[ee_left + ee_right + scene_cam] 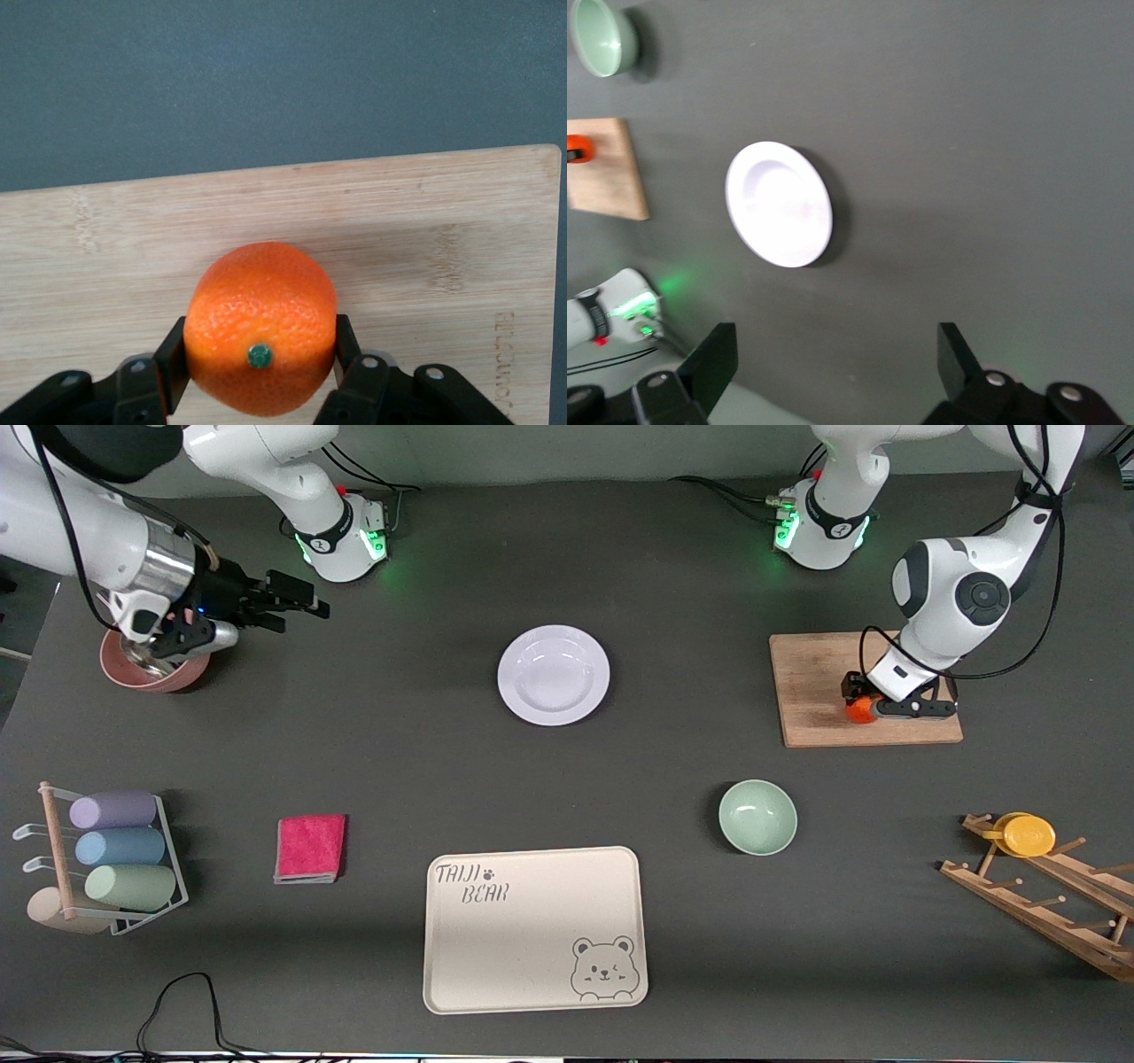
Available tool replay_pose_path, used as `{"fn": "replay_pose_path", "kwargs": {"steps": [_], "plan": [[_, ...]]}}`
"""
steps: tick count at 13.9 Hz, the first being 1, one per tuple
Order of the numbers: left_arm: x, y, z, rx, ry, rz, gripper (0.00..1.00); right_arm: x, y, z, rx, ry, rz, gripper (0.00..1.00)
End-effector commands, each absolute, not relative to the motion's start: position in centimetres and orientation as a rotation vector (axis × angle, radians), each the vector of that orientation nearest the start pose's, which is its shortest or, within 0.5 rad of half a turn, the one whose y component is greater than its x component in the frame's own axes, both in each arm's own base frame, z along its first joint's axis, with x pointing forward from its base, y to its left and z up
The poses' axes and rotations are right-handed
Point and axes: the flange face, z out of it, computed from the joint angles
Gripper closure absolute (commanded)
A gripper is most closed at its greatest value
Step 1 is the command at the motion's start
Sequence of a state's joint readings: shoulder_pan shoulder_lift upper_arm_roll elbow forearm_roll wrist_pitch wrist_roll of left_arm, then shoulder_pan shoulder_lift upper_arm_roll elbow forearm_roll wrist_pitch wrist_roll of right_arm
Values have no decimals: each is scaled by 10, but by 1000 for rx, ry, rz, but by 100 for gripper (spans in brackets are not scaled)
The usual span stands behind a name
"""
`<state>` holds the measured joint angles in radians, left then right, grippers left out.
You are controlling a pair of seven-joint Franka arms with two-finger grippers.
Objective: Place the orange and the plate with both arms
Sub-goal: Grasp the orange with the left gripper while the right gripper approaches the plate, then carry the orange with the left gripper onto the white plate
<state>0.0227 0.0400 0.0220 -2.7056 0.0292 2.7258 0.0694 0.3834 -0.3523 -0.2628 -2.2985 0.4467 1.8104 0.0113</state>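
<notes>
At the right arm's end of the bench, my right end effector (297,602) hung in the air beside a pink pot (155,669), its fingers (709,363) spread wide and holding nothing. Nearer the front camera at that end sat a rack of cups (111,859) and a pink cloth (310,849). The plate (554,674) lay flat and bare at mid-bench, apart from both arms; the cream tray (534,930) lay nearer the front camera than the plate. A green bowl (757,817) sat between the tray and the board (811,682). At the left arm's end, my left end effector (858,701) was down on the board, its fingers (173,359) pressed against both sides of the orange (261,328), which rested on the wood with its stem spot facing the wrist camera. A wooden rack (1050,903) bearing a yellow cup (1028,835) stood nearer the front camera than the board.
</notes>
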Motion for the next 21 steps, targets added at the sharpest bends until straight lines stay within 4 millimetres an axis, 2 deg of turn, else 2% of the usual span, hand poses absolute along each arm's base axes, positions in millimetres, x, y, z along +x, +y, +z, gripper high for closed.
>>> {"fn": "replay_pose_path", "kwargs": {"steps": [1,3,5,10,13,14,16,17,19,21], "plan": [[414,18,224,-3127,80,-6,84,413,88,439,-2487,2,231,0],[417,14,237,-3125,84,-23,84,410,93,402,-2391,0,220,0],[430,-1,268,-3123,46,64,84,409,95,366,-2316,-18,205,0],[475,-91,384,-3050,-103,294,84,405,84,270,-2155,-55,147,0],[477,-159,459,-3067,-216,388,84,397,84,211,-2099,-75,92,0],[474,-182,477,-3086,-267,408,84,394,84,198,-2080,-84,81,0],[461,-236,499,-3105,-373,386,84,384,85,169,-2026,-99,56,0],[452,-268,502,-3120,-404,394,84,380,87,156,-1998,-92,41,0],[436,-324,502,-3141,-472,353,84,373,87,138,-1971,-81,29,0],[416,-376,495,-3165,-554,319,84,369,88,133,-1947,-61,36,0]]}}
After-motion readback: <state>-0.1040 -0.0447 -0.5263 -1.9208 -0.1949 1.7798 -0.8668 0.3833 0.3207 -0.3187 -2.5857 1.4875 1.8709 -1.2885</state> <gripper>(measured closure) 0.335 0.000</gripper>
